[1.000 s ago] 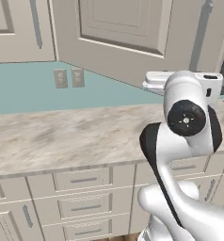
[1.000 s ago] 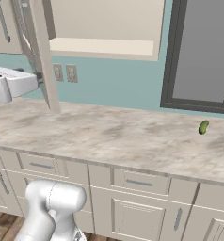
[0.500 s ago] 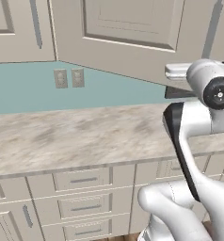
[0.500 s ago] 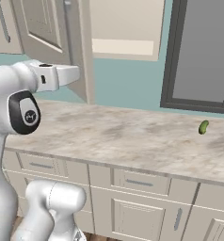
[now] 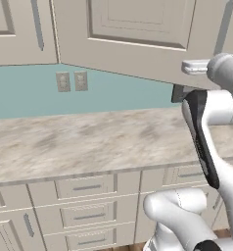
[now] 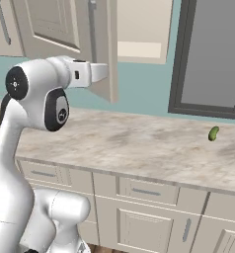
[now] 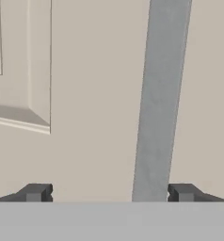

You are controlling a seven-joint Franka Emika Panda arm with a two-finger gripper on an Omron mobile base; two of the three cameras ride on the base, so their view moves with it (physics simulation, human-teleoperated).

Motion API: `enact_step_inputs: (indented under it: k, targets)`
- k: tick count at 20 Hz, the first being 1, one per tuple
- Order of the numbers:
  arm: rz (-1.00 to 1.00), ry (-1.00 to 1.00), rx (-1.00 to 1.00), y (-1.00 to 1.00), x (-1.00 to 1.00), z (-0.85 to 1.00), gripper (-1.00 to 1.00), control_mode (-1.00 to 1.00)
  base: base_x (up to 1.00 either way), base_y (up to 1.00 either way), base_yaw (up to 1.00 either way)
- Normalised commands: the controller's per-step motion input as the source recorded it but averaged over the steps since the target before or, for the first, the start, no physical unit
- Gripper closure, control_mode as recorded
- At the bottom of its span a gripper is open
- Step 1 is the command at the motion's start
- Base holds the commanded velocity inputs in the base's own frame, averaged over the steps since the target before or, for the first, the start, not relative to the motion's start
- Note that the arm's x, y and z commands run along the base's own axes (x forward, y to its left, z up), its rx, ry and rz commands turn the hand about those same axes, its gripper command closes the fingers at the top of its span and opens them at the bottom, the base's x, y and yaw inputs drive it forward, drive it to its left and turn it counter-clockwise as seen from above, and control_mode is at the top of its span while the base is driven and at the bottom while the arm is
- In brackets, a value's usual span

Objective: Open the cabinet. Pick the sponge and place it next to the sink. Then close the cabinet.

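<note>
End effector [image 7: 109, 193] spread wide — its tips apart, gripping nothing — facing the cabinet [image 7: 85, 94] door up close, the grey handle [image 7: 158, 103] just ahead between them.

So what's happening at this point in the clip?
The robot is working on the cabinet: its door stands swung partly out from the wall. The gripper is up against the door face with its jaws apart, the grey bar handle running between them. A small green thing lies on the counter.
</note>
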Motion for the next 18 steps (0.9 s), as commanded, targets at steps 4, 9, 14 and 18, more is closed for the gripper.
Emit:
enact_step_inputs:
  k: [4,9,14,18]
  targets:
    - [0.12,0.05,0.04,-0.33,0.39,0.0,-1.0,-1.0,0.0,0.0,0.0]
    - [0.14,0.05,0.04,-0.3,0.45,0.0,-1.0,-1.0,0.0,0.0,0.0]
    - [0.12,0.02,0.02,-0.09,0.32,0.0,-1.0,-1.0,0.0,0.0,0.0]
    - [0.09,0.0,0.0,-0.04,0.44,0.0,-1.0,-1.0,0.0,0.0,0.0]
